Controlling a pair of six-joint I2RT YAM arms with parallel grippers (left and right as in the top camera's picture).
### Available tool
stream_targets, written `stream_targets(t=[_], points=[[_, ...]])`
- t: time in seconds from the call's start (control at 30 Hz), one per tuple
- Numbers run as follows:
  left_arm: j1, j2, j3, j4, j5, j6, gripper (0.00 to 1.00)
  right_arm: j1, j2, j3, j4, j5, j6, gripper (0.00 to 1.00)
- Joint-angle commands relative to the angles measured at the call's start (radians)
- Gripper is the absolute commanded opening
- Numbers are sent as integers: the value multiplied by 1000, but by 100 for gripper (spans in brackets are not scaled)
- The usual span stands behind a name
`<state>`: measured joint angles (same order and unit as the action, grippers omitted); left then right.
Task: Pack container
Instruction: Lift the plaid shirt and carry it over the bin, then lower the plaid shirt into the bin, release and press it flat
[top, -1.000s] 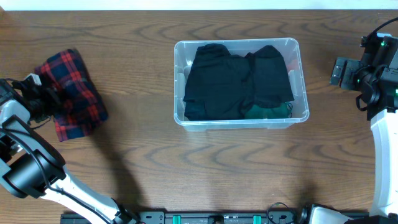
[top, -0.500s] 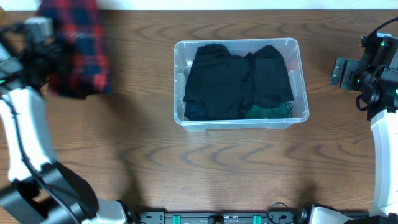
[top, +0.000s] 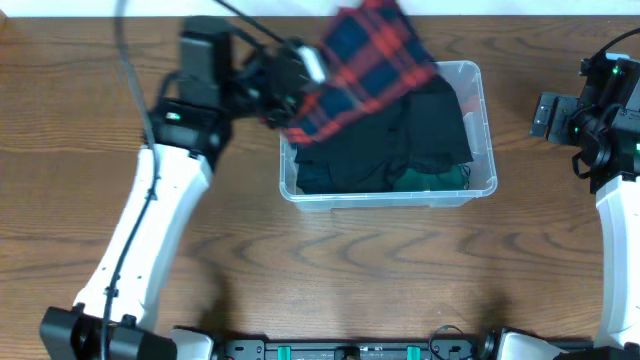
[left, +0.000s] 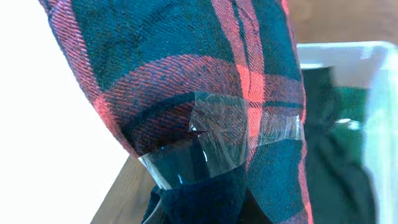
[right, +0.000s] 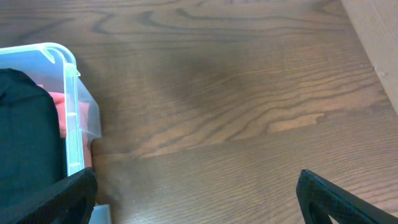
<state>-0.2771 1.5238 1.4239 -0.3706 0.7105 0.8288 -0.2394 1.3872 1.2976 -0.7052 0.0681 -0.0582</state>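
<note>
overhead: the container (top: 487, 130), a clear plastic rectangular bin with rounded corners and a thick rim, sits on the wood-grain desk (top: 350, 270) at centre, slightly toward the far edge. it holds crumpled black clothing (top: 425, 130), with a green garment (top: 430, 180) showing at its near right corner. the left tool (top: 300, 80), motion-blurred, is clamped on a red and navy plaid cloth (top: 370, 60) that hangs over the bin's far left part and hides that corner. the right tool (top: 540, 115) rests well apart to the right of the bin, its jaws spread wide and holding nothing.

left wrist: the plaid cloth (left: 186, 62), a coarse twill weave, fills most of the view and is pinched by dark fingertips at the bottom edge. the container rim (left: 379, 124) and the green garment (left: 348, 106) show at the right.

right wrist: two dark fingers (right: 62, 199) stand far apart over bare desk. the bin's rounded corner (right: 71, 124) is at the left, with black fabric inside.

change: a second ago the plaid cloth lay on the desk at the far left; it is now lifted above the bin. the right arm has not moved.
</note>
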Motion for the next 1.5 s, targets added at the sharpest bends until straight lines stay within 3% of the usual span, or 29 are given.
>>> stream_targets(t=[0.0, 0.1, 0.3, 0.8, 1.3, 1.4, 1.47], points=[[-78, -6, 20, 2, -111, 44, 6, -4, -13, 8, 1, 7, 9, 99], [-135, 4, 20, -38, -181, 60, 6, -4, -13, 8, 1, 6, 9, 99], [-187, 49, 19, -124, -184, 73, 6, -4, -13, 8, 1, 6, 9, 99], [-266, 190, 18, -131, -180, 73, 6, -4, -13, 8, 1, 6, 9, 99], [-316, 196, 18, -175, -182, 73, 6, -4, -13, 8, 1, 6, 9, 99], [-314, 196, 18, -154, -237, 72, 7, -4, -13, 8, 1, 6, 9, 99], [-313, 196, 18, -138, -286, 72, 17, -4, -13, 8, 1, 6, 9, 99]])
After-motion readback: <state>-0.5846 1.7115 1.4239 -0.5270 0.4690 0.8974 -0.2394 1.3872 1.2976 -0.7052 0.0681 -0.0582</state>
